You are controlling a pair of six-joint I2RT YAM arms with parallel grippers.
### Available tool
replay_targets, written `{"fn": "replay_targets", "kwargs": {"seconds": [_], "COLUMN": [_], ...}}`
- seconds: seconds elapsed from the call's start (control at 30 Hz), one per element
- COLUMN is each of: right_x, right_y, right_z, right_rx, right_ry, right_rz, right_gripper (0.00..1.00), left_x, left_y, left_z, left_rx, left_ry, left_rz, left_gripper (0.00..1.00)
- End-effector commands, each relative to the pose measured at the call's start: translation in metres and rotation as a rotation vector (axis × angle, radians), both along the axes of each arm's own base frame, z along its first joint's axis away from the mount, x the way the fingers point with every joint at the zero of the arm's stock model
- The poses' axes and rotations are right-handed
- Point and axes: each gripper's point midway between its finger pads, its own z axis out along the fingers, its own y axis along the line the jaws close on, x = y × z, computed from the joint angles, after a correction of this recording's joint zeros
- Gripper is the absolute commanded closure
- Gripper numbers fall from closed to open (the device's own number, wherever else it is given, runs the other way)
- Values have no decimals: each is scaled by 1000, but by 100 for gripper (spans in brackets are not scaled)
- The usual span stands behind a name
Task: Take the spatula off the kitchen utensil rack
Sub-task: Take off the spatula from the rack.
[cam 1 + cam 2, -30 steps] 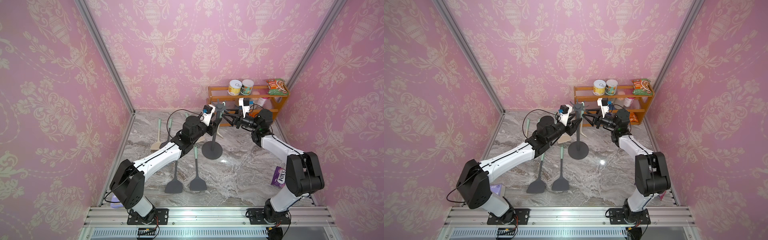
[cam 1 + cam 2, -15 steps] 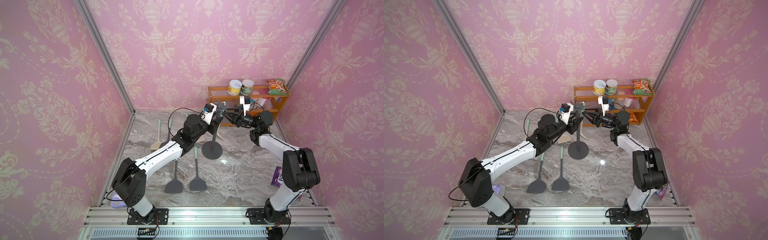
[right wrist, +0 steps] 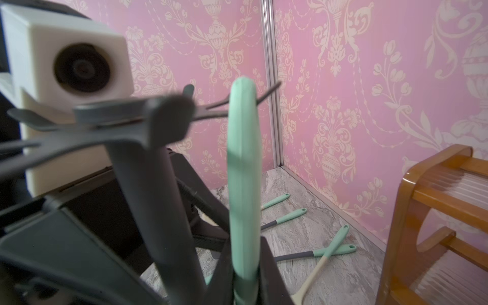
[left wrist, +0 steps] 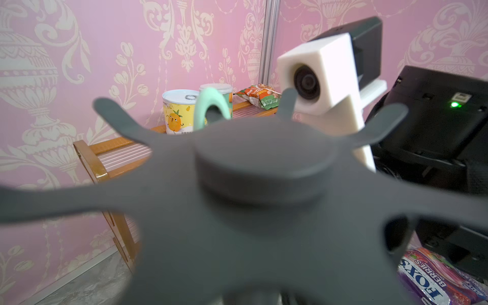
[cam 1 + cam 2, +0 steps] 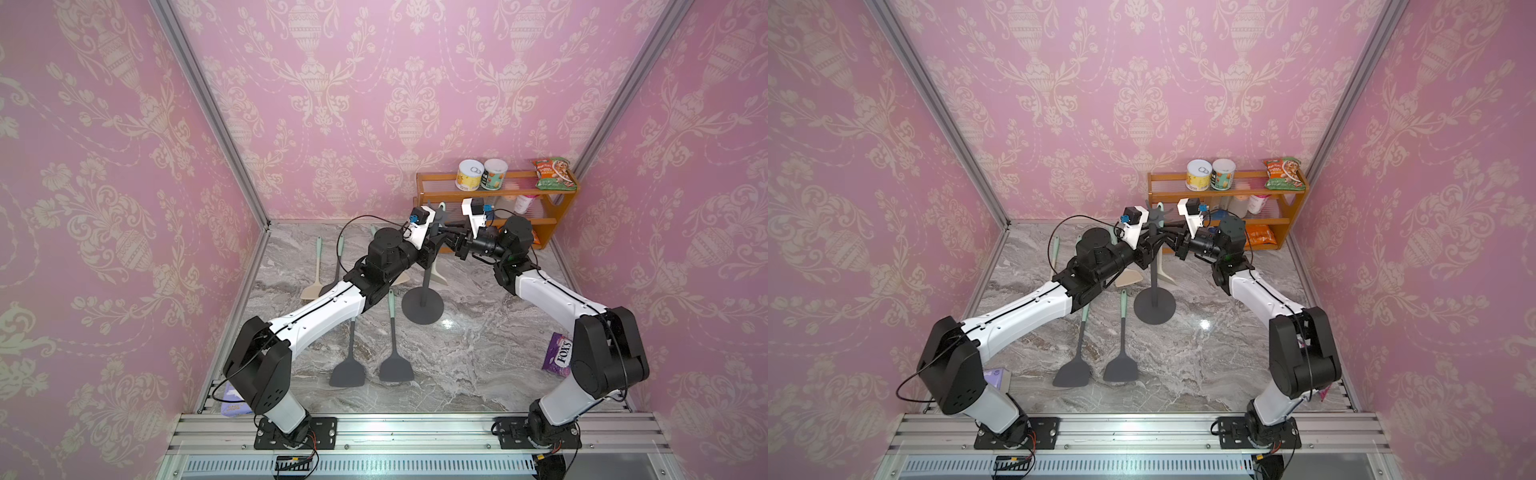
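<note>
The kitchen utensil rack stands mid-table in both top views on its round base (image 5: 423, 305) (image 5: 1154, 306). Its star crown (image 4: 264, 163) fills the left wrist view. From a hook hangs the spatula, with a mint handle (image 3: 244, 171) and a cream blade (image 5: 438, 276) low beside the pole. My right gripper (image 3: 244, 277) is shut on that handle, a dark finger (image 3: 272, 274) on each side. My left gripper (image 5: 433, 245) reaches the pole (image 3: 158, 198) just under the crown. Its fingers lie on either side of the pole, and the crown hides how tightly.
Several spatulas lie on the marble, two dark ones (image 5: 349, 374) (image 5: 395, 370) in front of the rack and others at the back left (image 5: 311, 291). An orange wooden shelf (image 5: 494, 191) with cans stands back right. A purple FOX'S bag (image 5: 559, 357) lies near the right arm.
My right gripper has moved in toward the rack and closed on the spatula's mint handle. The left gripper has shifted slightly closer to the pole.
</note>
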Motion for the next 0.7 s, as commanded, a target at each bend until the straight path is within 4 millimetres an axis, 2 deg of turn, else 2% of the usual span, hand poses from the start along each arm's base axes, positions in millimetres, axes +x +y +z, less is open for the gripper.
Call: {"fn": "replay_targets", "kwargs": {"seconds": [0.0, 0.23, 0.5, 0.67], "right_x": [-9, -13, -18, -20], "right_y": [4, -7, -24, -30], "right_z": [-11, -15, -1, 14], "right_rx": [-48, -132, -162, -153], "right_ry": [58, 7, -69, -102], "right_rz": [-20, -154, -287, -328], "right_gripper": [99, 100, 100, 100], "left_x": [4, 7, 8, 7], "left_y": [-1, 5, 9, 12], "left_z": [-2, -6, -7, -7], "left_rx": [27, 41, 48, 57], "left_ry": [3, 0, -1, -4], "left_rz": [13, 54, 76, 82], "left_gripper": [56, 60, 61, 61]}}
